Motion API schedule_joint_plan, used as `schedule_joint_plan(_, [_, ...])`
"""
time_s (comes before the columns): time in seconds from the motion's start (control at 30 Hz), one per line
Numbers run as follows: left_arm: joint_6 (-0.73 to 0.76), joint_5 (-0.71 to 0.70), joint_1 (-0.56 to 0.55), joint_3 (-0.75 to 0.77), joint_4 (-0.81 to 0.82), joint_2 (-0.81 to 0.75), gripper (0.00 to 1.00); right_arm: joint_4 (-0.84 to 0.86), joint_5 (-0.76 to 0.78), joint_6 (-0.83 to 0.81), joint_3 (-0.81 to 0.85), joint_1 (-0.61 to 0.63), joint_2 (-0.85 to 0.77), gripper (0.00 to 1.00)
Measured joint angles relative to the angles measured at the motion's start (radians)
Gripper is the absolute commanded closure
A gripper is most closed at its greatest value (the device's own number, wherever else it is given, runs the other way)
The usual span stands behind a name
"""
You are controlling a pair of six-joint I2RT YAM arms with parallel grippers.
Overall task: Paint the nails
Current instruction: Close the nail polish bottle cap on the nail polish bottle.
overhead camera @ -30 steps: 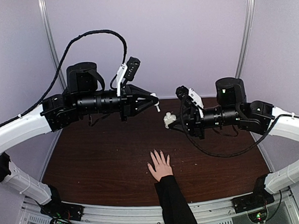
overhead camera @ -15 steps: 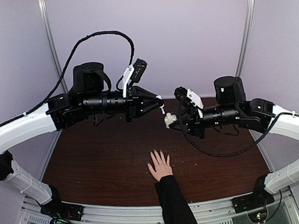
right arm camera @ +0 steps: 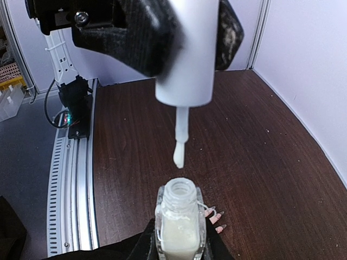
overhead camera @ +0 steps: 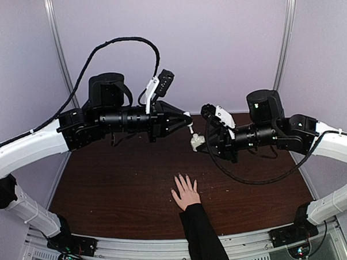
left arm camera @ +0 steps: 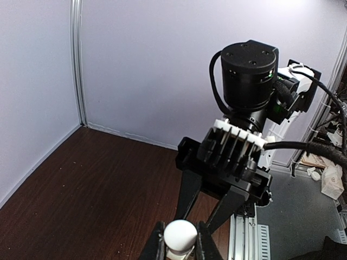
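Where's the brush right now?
In the right wrist view, the brush hangs mid-frame from the white cap gripped by the left gripper. It is just above the open bottle held by the right gripper.

Left pincer [overhead camera: 184, 117] and right pincer [overhead camera: 203, 142], both clamped tight, hang raised, tips close together.

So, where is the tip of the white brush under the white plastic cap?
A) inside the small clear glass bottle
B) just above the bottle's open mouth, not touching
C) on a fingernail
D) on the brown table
B: in the right wrist view a gap shows between the white brush tip and the open mouth of the small clear glass bottle.
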Motion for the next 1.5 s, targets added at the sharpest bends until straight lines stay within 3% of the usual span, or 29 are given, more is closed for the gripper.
schedule_joint_plan(1.5, [0.0,0.016,0.0,0.002,0.007,0.022,1.0,0.001,0.02,-0.002,0.0,0.007,0.008,1.0])
